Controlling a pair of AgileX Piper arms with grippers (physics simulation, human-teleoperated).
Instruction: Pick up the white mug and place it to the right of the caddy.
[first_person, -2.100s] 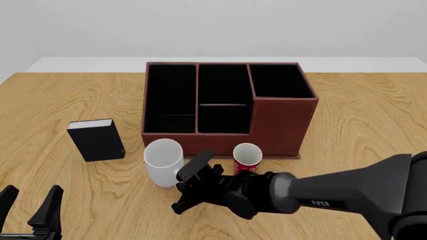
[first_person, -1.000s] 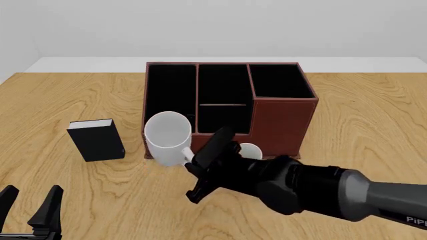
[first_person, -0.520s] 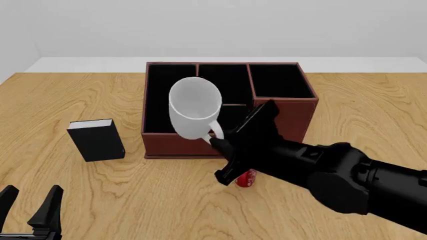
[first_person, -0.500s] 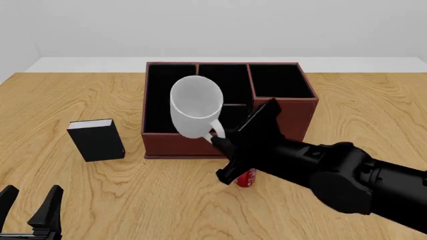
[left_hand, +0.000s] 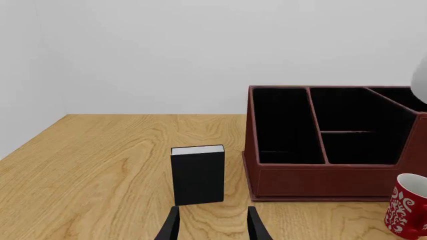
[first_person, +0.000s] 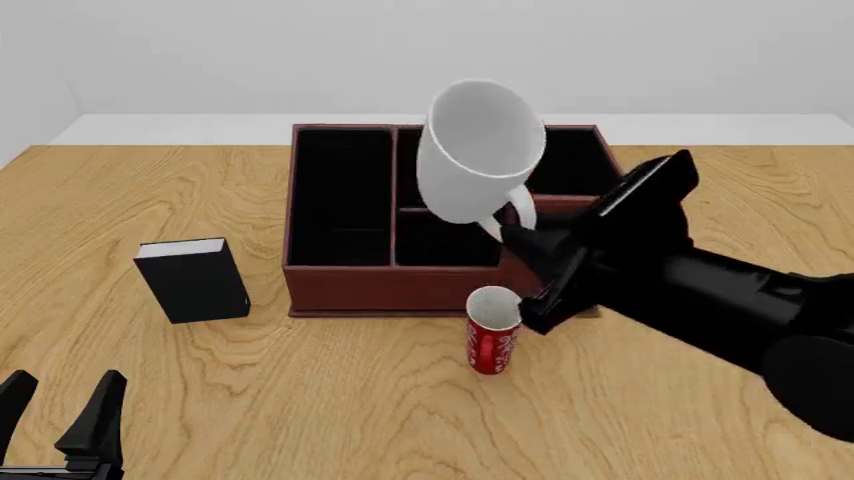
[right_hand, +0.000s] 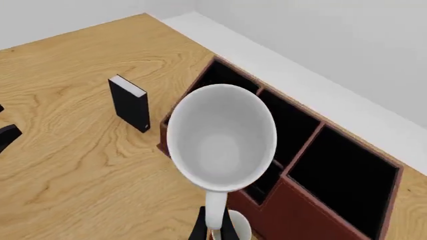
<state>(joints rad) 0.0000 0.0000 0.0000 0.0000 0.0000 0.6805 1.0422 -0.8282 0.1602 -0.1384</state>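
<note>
The white mug (first_person: 478, 150) hangs tilted in the air above the caddy's middle, its opening towards the camera. My right gripper (first_person: 517, 238) is shut on the mug's looped handle (right_hand: 215, 212). In the right wrist view the mug (right_hand: 222, 137) fills the centre, held over the caddy (right_hand: 293, 210). The caddy (first_person: 360, 288), a dark reddish-brown box with black compartments, stands at the table's centre back. My left gripper (first_person: 60, 425) is open and empty at the near left edge; it also shows in the left wrist view (left_hand: 213, 230).
A slim red cup (first_person: 494, 340) stands just in front of the caddy, below my right arm. A small black book (first_person: 196, 280) stands upright to the caddy's left. Bare wooden table (first_person: 747, 220) lies to the caddy's right.
My right gripper has lifted the white mug from the table in front of the caddy, then carried it up and to the right over the caddy. The left arm has not moved.
</note>
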